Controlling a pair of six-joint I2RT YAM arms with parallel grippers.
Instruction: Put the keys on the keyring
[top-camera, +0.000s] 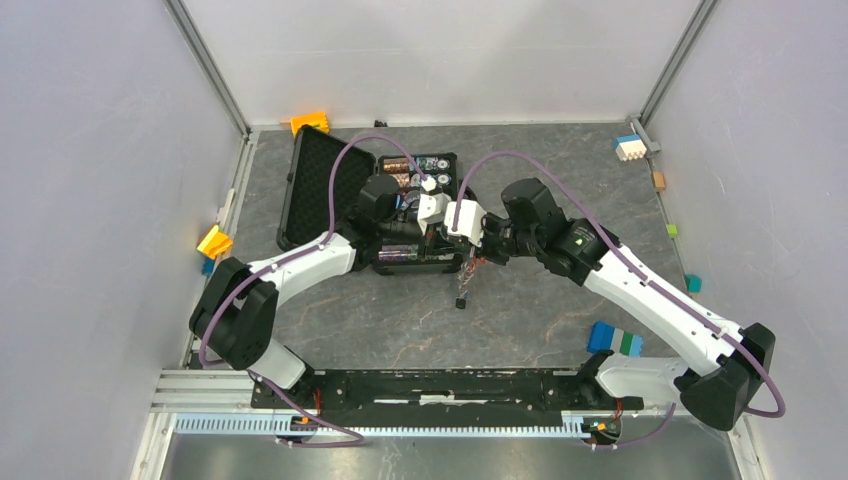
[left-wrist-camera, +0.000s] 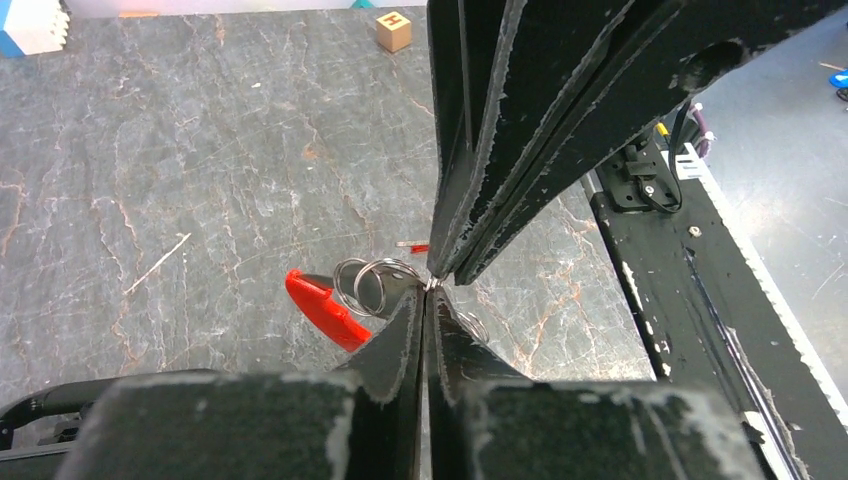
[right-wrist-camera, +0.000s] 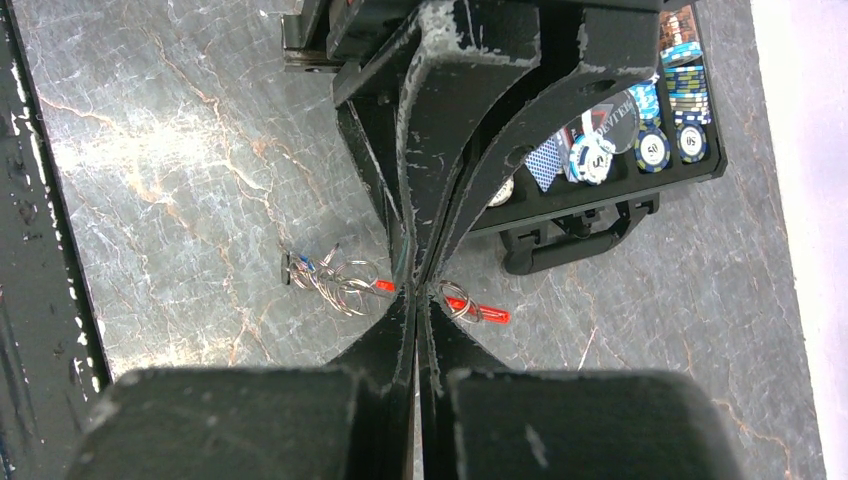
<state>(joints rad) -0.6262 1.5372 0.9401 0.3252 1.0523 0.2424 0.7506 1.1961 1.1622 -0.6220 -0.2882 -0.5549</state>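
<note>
Over the right edge of the open black case (top-camera: 305, 185), our two hands meet tip to tip. The left hand (left-wrist-camera: 424, 300) is clamped, apparently, on the thin silvery keyring (left-wrist-camera: 372, 283) with its red tag. The right hand (right-wrist-camera: 417, 300) is pressed shut, steadying it for threading. The tiny silvery keys with coloured heads (right-wrist-camera: 318, 272) dangle beside.

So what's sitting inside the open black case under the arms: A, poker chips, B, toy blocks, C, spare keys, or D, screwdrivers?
A: the right wrist view shows blue-and-white poker chips slotted in the black case.
</note>
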